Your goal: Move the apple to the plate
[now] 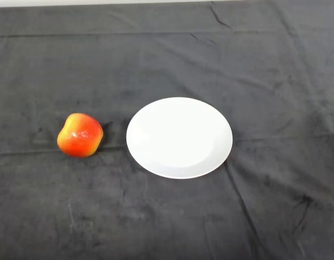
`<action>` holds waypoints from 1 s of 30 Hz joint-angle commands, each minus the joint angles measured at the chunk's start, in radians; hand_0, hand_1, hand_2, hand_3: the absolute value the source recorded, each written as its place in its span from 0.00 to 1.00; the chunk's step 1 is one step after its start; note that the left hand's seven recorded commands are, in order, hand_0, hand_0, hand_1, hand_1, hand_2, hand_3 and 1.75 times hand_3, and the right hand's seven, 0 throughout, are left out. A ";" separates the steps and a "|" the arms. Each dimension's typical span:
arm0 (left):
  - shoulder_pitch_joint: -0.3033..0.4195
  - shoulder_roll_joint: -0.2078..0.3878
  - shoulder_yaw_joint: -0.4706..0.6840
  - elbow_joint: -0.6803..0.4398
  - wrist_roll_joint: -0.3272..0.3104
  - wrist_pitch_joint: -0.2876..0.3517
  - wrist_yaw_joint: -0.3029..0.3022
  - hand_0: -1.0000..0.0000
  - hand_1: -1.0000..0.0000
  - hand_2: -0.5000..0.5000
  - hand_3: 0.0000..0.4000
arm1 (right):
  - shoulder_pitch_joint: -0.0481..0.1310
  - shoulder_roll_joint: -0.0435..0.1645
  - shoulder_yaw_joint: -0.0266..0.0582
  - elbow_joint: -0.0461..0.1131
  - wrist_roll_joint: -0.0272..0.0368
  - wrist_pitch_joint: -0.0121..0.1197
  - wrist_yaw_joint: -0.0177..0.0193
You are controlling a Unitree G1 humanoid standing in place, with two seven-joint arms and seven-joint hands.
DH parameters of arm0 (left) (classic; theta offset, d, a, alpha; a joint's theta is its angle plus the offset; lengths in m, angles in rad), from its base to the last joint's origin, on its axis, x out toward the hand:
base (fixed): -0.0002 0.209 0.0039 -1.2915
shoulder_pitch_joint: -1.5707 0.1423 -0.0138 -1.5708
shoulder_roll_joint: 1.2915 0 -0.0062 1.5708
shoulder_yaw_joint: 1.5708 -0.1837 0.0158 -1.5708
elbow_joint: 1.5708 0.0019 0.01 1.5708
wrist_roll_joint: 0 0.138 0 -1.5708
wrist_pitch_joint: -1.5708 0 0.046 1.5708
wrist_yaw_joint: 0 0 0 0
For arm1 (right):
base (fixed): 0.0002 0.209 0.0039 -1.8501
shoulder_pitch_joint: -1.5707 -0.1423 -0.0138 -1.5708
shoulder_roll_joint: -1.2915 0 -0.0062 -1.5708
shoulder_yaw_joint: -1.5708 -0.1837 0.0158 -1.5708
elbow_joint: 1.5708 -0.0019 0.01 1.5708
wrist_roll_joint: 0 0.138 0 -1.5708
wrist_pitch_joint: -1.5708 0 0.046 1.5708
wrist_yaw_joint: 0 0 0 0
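Zero progress: apple (79,135) on dark-clothed counter (167,222) just left of plate (179,137), not touching, plate bare, whole move left; hand unseen, state unknown.

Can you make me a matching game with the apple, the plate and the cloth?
Things:
1. apple
2. plate
3. cloth

Descriptions:
A. white and round, nothing on it
B. dark, covering the whole table
C. red and yellow, lying on the cloth left of the plate

Pairs: 1-C, 2-A, 3-B
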 commanded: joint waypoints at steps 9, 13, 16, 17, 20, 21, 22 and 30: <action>-0.039 0.074 -0.064 -0.008 0.024 -0.022 -0.157 1.00 1.00 0.50 0.00 | -0.001 -0.027 -0.0009 0.006 -0.0028 0.012 -0.0063; -0.055 0.070 -0.073 -0.007 0.022 -0.022 -0.213 1.00 1.00 0.50 0.00 | -0.001 -0.027 -0.0009 0.006 -0.0028 0.013 -0.0062; -0.070 0.061 -0.080 -0.011 0.020 -0.020 -0.247 1.00 1.00 0.50 0.00 | -0.001 -0.027 -0.0009 0.005 -0.0028 0.013 -0.0062; -0.075 0.055 -0.083 -0.013 0.020 -0.019 -0.257 1.00 1.00 0.50 0.00 | -0.001 -0.027 -0.0009 0.005 -0.0027 0.013 -0.0062; -0.090 0.033 -0.095 -0.021 0.023 -0.017 -0.276 1.00 1.00 0.50 0.00 | -0.001 -0.027 -0.0010 0.005 -0.0027 0.013 -0.0062; -0.096 0.023 -0.101 -0.026 0.026 -0.015 -0.281 1.00 1.00 0.50 0.00 | -0.001 -0.027 -0.0010 0.005 -0.0027 0.013 -0.0062; -0.100 0.014 -0.106 -0.030 0.029 -0.014 -0.286 1.00 1.00 0.50 0.00 | -0.001 -0.027 -0.0010 0.005 -0.0027 0.013 -0.0062; -0.121 -0.063 -0.161 -0.065 0.059 -0.015 -0.320 1.00 1.00 0.50 0.00 | 0.000 -0.027 -0.0012 0.003 -0.0025 0.013 -0.0061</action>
